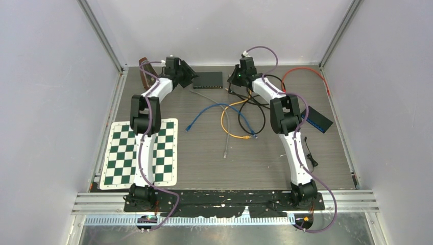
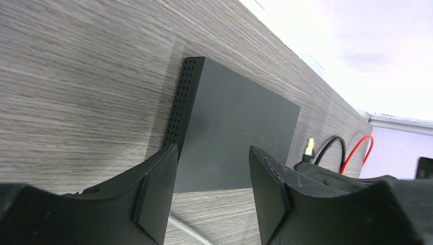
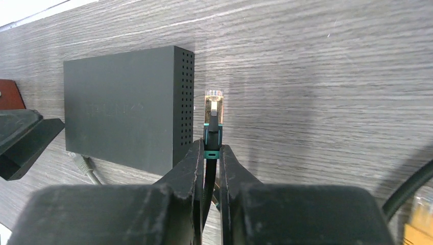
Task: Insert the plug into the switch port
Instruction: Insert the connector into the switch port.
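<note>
The black switch (image 1: 208, 80) lies flat at the back of the table; its port face points toward the arms and shows in neither wrist view. My left gripper (image 1: 187, 76) is open at the switch's left end, its fingers (image 2: 162, 176) straddling the near part of the switch top (image 2: 235, 122). My right gripper (image 1: 236, 79) is just right of the switch and shut (image 3: 208, 148) on a black cable with a teal boot. Its clear plug (image 3: 213, 104) sticks out past the fingertips, beside the perforated right side of the switch (image 3: 122, 115).
A grey cable (image 3: 81, 166) runs to the switch's near side. Loose blue (image 1: 224, 109), orange (image 1: 227, 125), black (image 1: 263, 104) and red (image 1: 301, 71) cables lie mid-table and right. A checkerboard (image 1: 120, 153) lies at left, a black device (image 1: 317, 120) at right, a brown object (image 1: 147, 71) at back left.
</note>
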You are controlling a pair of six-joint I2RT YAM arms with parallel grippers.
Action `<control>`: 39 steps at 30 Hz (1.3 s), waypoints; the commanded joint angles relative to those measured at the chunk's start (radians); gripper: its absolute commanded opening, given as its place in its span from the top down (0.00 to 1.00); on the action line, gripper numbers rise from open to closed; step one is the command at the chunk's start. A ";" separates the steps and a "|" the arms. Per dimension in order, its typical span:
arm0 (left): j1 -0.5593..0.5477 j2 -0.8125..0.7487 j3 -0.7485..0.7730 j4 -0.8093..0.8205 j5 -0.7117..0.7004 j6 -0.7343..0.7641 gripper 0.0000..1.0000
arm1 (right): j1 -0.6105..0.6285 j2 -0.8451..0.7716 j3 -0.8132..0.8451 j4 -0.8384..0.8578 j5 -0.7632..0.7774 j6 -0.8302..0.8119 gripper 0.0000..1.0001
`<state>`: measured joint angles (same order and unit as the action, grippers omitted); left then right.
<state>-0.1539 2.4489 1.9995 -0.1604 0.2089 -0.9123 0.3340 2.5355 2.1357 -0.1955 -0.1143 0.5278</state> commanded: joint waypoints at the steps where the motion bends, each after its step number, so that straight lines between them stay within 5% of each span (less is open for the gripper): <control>1: 0.007 0.003 0.022 0.084 -0.013 0.000 0.44 | 0.001 0.047 0.087 -0.012 -0.022 0.082 0.95; 6: 0.007 0.038 0.042 0.085 0.047 -0.048 0.45 | -0.002 0.086 0.148 -0.112 -0.008 0.197 0.95; 17: -0.001 0.022 0.040 -0.004 0.011 -0.024 0.47 | 0.003 0.118 0.146 -0.043 -0.047 0.282 0.95; 26: -0.010 -0.041 0.000 -0.044 -0.139 0.009 0.47 | 0.005 0.092 0.090 -0.018 -0.057 0.243 0.95; 39: -0.029 -0.024 -0.047 0.009 0.034 -0.074 0.52 | 0.003 0.078 0.047 0.103 -0.185 0.203 0.95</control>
<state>-0.1703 2.4714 1.9957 -0.1997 0.1802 -0.9886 0.3298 2.6450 2.2105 -0.1513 -0.2111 0.7864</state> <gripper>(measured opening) 0.499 0.136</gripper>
